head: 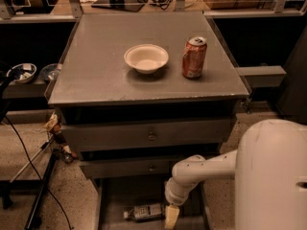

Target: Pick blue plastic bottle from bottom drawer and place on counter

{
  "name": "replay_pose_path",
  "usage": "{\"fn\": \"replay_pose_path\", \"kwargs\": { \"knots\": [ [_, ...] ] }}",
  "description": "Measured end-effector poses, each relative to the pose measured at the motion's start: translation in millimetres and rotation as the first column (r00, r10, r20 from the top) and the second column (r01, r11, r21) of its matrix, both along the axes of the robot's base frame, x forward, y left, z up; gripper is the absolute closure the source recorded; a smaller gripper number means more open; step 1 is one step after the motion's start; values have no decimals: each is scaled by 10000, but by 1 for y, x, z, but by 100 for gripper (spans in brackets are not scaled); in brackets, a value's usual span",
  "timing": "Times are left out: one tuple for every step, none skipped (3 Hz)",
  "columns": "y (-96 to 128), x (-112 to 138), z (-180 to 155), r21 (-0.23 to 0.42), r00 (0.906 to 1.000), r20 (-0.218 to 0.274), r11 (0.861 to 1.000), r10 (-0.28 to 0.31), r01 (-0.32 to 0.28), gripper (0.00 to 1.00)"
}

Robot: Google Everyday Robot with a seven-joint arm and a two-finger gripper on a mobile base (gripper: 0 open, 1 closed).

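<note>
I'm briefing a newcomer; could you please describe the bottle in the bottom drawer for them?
On the gray cabinet, the bottom drawer is open at floor level. The blue plastic bottle lies on its side inside, beside the gripper. Unlike the soda can and bowl on the counter, it lies low and flat.

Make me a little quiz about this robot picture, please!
1. True or false: the blue plastic bottle lies on its side in the bottom drawer.
2. Pick one: what stands on the counter next to the white bowl? A) an orange soda can B) a banana C) a teapot
3. Fill in: the gripper is down low in the bottom drawer, close beside the ____.

Key: 1 true; 2 A; 3 bottle.
</note>
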State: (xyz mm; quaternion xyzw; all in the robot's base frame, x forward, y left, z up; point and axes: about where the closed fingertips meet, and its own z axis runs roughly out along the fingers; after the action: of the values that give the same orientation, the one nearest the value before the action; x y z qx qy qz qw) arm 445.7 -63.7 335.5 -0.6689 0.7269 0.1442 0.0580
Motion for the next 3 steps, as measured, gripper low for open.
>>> {"fn": "replay_pose_path", "kwargs": {
  "knots": [
    [1,-1,-5,24,10000,-31,10000,-16,16,0],
    [21,5,-45,273,9998,-71,9995,164,-162,0],
    [21,5,-45,274,9998,-71,9995,162,-160,0]
  ]
}}
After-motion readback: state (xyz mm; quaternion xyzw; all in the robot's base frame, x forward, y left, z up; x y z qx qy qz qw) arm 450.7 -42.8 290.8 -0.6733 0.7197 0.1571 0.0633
